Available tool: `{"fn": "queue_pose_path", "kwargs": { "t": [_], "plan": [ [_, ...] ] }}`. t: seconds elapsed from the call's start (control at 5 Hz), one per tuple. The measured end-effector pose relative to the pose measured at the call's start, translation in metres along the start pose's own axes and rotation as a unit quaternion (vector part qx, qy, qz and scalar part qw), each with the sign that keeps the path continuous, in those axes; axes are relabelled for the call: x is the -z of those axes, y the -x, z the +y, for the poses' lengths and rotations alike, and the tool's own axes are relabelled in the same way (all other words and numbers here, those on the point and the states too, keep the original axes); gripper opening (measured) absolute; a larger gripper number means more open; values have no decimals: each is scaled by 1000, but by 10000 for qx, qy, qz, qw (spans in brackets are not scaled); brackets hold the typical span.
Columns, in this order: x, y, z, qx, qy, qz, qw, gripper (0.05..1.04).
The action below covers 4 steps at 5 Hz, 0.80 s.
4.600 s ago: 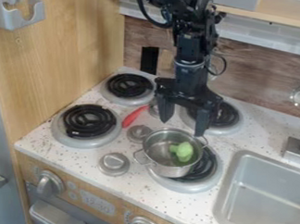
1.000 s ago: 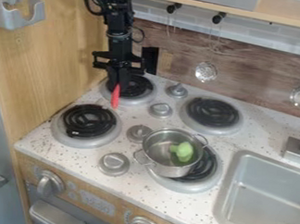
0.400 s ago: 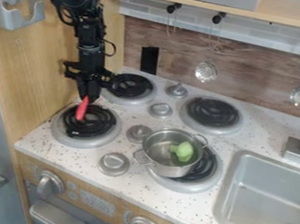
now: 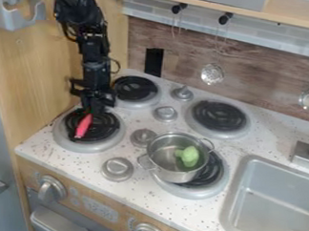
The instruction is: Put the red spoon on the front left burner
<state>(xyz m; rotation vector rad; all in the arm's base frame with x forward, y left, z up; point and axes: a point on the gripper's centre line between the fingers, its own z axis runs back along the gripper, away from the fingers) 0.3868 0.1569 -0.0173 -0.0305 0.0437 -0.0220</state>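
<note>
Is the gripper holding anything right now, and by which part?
I can't tell for sure. The gripper is right at the back end of the red spoon, over the front left burner, but whether it grips that end is unclear.

Item count, toy stove and surroundings.
Coil burners: 4. Stovetop knobs: 4. Front-panel knobs: 2 in view. Black wall pegs: 2. Hanging metal utensils: 2. Metal pot: 1. Green toy vegetable: 1. Red spoon: 1. Sink: 1. Gripper: 1.
</note>
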Motion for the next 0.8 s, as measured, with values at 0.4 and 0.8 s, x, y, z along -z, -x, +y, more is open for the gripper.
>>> {"fn": "queue_pose_path", "kwargs": {
  "t": [0.4, 0.8],
  "plan": [
    [-5, 10, -7, -382, 68, 64, 9992, 682],
    [-66, 21, -27, -438, -47, -610, 9972, 1016]
  ]
}}
